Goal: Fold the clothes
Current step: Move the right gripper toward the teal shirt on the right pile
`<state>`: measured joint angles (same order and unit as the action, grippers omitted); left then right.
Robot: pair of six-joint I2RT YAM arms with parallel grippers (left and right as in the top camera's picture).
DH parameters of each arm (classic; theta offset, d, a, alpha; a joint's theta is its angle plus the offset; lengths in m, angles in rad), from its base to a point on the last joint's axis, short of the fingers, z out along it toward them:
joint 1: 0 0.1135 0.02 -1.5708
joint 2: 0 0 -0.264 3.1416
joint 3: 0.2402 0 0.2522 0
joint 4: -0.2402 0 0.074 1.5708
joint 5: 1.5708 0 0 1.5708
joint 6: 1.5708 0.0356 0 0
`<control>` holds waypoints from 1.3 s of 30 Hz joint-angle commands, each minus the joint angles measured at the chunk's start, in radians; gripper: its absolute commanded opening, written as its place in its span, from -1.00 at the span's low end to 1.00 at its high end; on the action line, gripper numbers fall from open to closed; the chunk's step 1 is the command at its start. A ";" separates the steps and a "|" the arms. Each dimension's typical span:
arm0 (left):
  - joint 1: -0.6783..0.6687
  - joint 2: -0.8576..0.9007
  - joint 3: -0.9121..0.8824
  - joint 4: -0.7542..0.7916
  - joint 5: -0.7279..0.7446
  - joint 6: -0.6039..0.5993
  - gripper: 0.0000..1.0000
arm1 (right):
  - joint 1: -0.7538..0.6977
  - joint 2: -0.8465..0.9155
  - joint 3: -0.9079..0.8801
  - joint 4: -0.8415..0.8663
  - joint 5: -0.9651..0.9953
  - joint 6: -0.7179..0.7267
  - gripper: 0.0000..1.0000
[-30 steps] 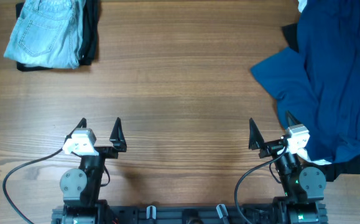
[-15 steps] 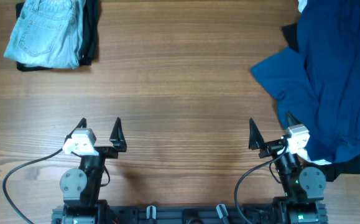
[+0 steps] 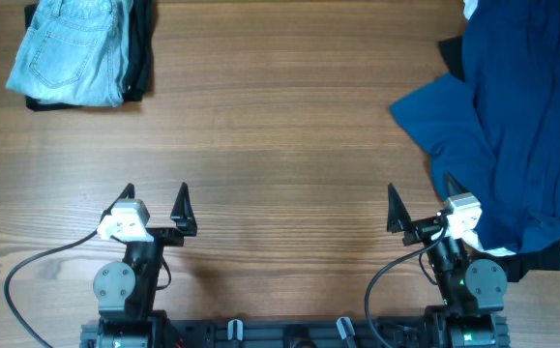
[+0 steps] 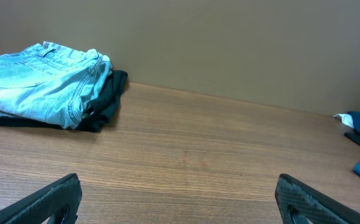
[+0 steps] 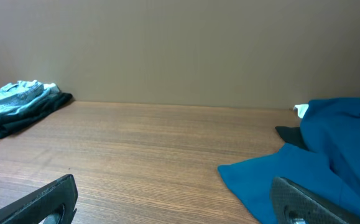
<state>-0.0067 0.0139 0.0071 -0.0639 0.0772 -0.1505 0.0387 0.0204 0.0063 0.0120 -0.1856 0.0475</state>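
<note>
Tools both agape and empty — left tool (image 3: pixel 156 189), right tool (image 3: pixel 419 186) — dark-blue shirt (image 3: pixel 521 106) beside the latter

**Soft overhead light, sharp from above, softer at the wrists**

Diffuse light falls from above. The overhead view is bright and sharp, with crisp grain on the worktop (image 3: pixel 280 126) and only short, faint shadows. Both wrist views are dimmer and softer. The left tool (image 4: pixel 178 182) shows its fingers (image 4: pixel 49 199) out of focus at the bottom corners.
</note>
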 commanded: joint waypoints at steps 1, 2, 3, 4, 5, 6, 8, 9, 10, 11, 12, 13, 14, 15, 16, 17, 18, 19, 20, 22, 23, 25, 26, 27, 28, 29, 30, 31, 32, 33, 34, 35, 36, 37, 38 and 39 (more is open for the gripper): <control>-0.002 -0.007 -0.002 -0.005 0.009 0.009 1.00 | 0.003 0.000 -0.001 0.005 0.018 0.005 0.99; -0.002 -0.007 -0.002 -0.006 0.009 0.009 1.00 | 0.003 0.000 -0.001 0.002 0.018 0.006 0.99; -0.002 -0.007 -0.002 -0.005 0.009 0.009 1.00 | 0.003 0.000 -0.001 0.002 0.018 0.006 0.99; -0.002 -0.007 -0.002 -0.006 0.008 0.009 1.00 | 0.003 0.000 -0.001 0.002 0.018 0.007 0.99; -0.002 -0.007 -0.002 -0.005 0.009 0.009 1.00 | 0.003 0.002 -0.001 0.002 0.018 0.007 0.99; -0.002 -0.007 -0.002 -0.005 0.009 0.009 1.00 | 0.003 0.002 -0.001 0.002 0.018 0.005 0.99; -0.002 -0.007 -0.002 -0.005 0.009 0.009 1.00 | 0.003 0.002 -0.001 0.003 0.042 0.004 1.00; -0.002 -0.007 -0.002 -0.005 0.016 0.009 1.00 | 0.003 0.002 -0.001 0.007 0.045 0.005 0.99; -0.002 -0.007 -0.002 0.000 0.035 0.008 1.00 | 0.003 0.002 -0.001 0.021 0.045 0.004 0.99; -0.002 -0.007 -0.002 0.012 0.047 0.008 1.00 | 0.003 0.002 -0.001 0.044 0.045 0.004 1.00; -0.002 -0.007 -0.001 0.036 0.057 0.008 1.00 | 0.003 0.002 0.001 0.085 0.056 0.004 0.99; -0.002 -0.007 0.005 0.047 0.057 0.008 1.00 | 0.003 0.002 0.008 0.103 0.070 0.004 1.00; -0.002 -0.006 0.032 0.040 0.057 0.008 1.00 | 0.003 0.003 0.029 0.113 0.105 0.004 1.00; -0.002 -0.001 0.064 0.027 0.057 0.008 1.00 | 0.003 0.008 0.059 0.113 0.116 0.003 1.00; -0.002 0.014 0.105 0.000 0.056 0.009 1.00 | 0.003 0.022 0.099 0.134 0.103 -0.005 0.99; -0.002 0.041 0.149 -0.027 0.057 0.009 1.00 | 0.003 0.042 0.136 0.154 0.080 -0.037 0.99; -0.002 0.069 0.183 -0.049 0.057 0.009 1.00 | 0.003 0.061 0.169 0.160 0.073 -0.056 0.99; -0.002 0.126 0.242 -0.083 0.057 0.009 1.00 | 0.003 0.111 0.237 0.156 0.074 -0.081 0.99; -0.002 0.182 0.293 -0.105 0.057 0.009 1.00 | 0.003 0.171 0.300 0.154 0.074 -0.098 1.00; -0.002 0.311 0.424 -0.167 0.057 0.009 1.00 | 0.003 0.326 0.456 0.101 0.068 -0.100 0.99; -0.002 0.369 0.489 -0.199 0.057 0.009 1.00 | 0.003 0.412 0.545 0.048 0.051 -0.100 0.99; -0.002 0.515 0.663 -0.296 0.056 0.011 1.00 | 0.003 0.628 0.762 -0.117 0.035 -0.101 0.99; -0.002 0.599 0.765 -0.369 0.056 0.013 1.00 | 0.003 0.746 0.876 -0.221 0.035 -0.101 0.99; -0.002 0.651 0.826 -0.420 0.056 0.013 1.00 | 0.003 0.822 0.947 -0.288 0.032 -0.101 0.99; -0.002 0.738 0.914 -0.498 0.056 0.013 1.00 | 0.003 0.940 1.052 -0.390 0.027 -0.100 1.00; -0.002 0.804 0.970 -0.553 0.056 0.013 1.00 | 0.003 1.030 1.125 -0.465 0.025 -0.100 1.00; -0.002 0.937 1.064 -0.653 0.057 0.013 1.00 | 0.003 1.212 1.253 -0.610 0.000 -0.100 1.00; -0.002 0.988 1.090 -0.687 0.057 0.013 1.00 | 0.003 1.273 1.284 -0.650 -0.003 -0.100 1.00; -0.002 1.038 1.109 -0.717 0.057 0.013 1.00 | 0.003 1.348 1.313 -0.690 -0.011 -0.100 1.00; -0.002 1.111 1.124 -0.748 0.058 0.013 1.00 | 0.003 1.410 1.321 -0.702 -0.024 -0.100 0.99; -0.002 1.203 1.125 -0.763 0.060 0.013 1.00 | 0.003 1.492 1.321 -0.685 -0.024 -0.099 0.99; -0.002 1.264 1.125 -0.760 0.064 0.012 1.00 | 0.003 1.546 1.321 -0.678 -0.014 -0.099 0.99; -0.003 1.328 1.125 -0.761 0.080 0.012 1.00 | 0.003 1.594 1.321 -0.659 -0.034 -0.096 1.00; -0.003 1.383 1.125 -0.761 0.106 0.012 1.00 | 0.003 1.633 1.321 -0.653 -0.066 -0.095 1.00; -0.003 1.431 1.125 -0.760 0.125 0.012 1.00 | 0.003 1.664 1.321 -0.648 -0.066 -0.096 1.00; -0.003 1.470 1.125 -0.760 0.136 0.012 1.00 | 0.002 1.685 1.321 -0.640 -0.066 -0.096 0.99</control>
<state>-0.0067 1.3941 1.1198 -0.8230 0.1524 -0.1497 0.0395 1.6535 1.3067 -0.6426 -0.2104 -0.0475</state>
